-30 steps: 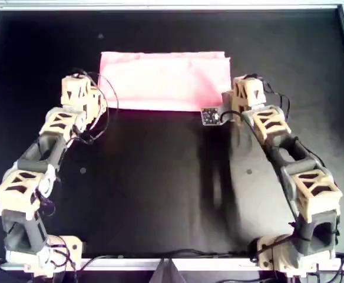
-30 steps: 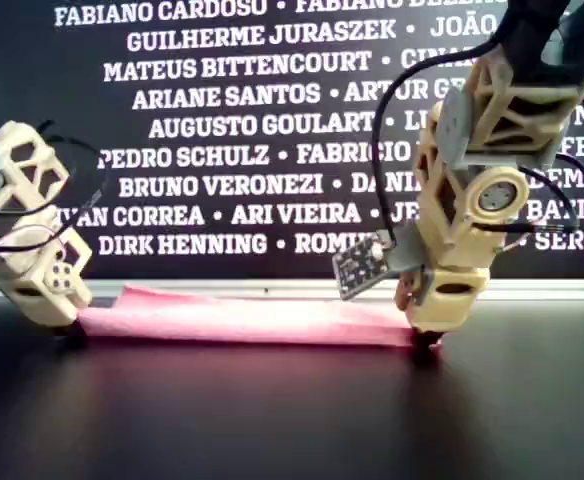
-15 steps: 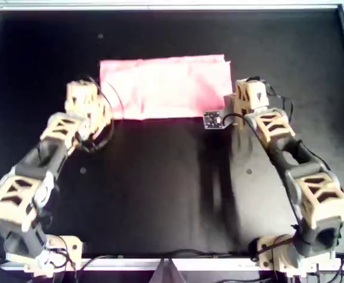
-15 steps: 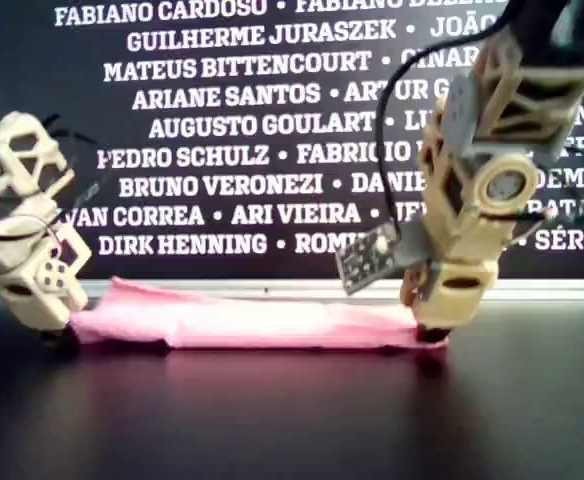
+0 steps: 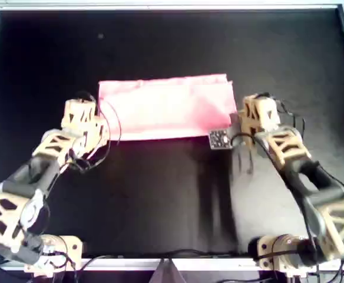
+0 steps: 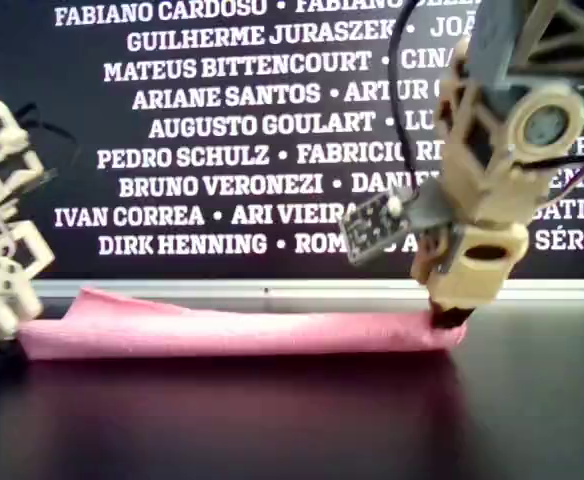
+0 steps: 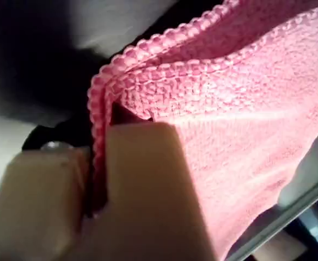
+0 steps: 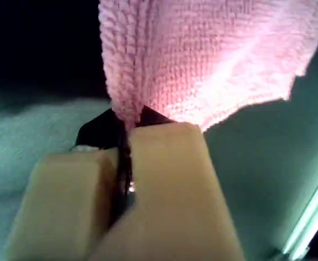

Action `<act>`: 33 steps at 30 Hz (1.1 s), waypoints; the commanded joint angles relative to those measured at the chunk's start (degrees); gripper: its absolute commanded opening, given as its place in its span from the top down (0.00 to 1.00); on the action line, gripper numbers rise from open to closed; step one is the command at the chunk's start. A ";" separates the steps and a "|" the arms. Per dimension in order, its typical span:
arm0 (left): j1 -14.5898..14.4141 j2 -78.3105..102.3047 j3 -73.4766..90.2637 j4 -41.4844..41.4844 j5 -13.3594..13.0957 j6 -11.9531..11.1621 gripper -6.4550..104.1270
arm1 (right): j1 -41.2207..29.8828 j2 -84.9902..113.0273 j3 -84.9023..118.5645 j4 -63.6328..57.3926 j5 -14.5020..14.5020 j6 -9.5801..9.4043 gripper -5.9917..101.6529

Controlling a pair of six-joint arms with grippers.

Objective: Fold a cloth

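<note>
Pink cloth (image 5: 166, 106), apparently folded double, lies on the black tabletop (image 5: 160, 194), its corners pinched by left gripper (image 7: 96, 179) and right gripper (image 8: 125, 163)

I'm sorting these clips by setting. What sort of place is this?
Probably a robotics lab or demo stand: two arms work a pink cloth on a framed black table, before a wall of printed names.

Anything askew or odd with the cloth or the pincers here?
Nothing stands out. The pink cloth lies folded in a neat band on the black table, with the left pincer and right pincer each clamped on a near corner.
</note>
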 commanded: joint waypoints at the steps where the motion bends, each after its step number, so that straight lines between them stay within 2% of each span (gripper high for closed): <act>1: -1.32 7.12 1.76 -0.53 -0.35 0.00 0.95 | -0.44 9.05 2.11 0.44 0.44 -0.35 0.96; 9: -1.85 17.31 9.58 -0.53 -0.26 -0.44 0.95 | -0.44 16.17 10.63 0.53 0.44 -0.35 0.96; 17: -9.05 22.32 17.93 -0.44 -0.35 -0.44 0.95 | -0.35 19.60 17.05 0.53 0.35 -0.35 0.96; 33: -8.44 22.32 21.36 -0.44 -1.14 0.26 0.95 | -0.35 28.04 25.58 1.23 0.35 -0.35 0.95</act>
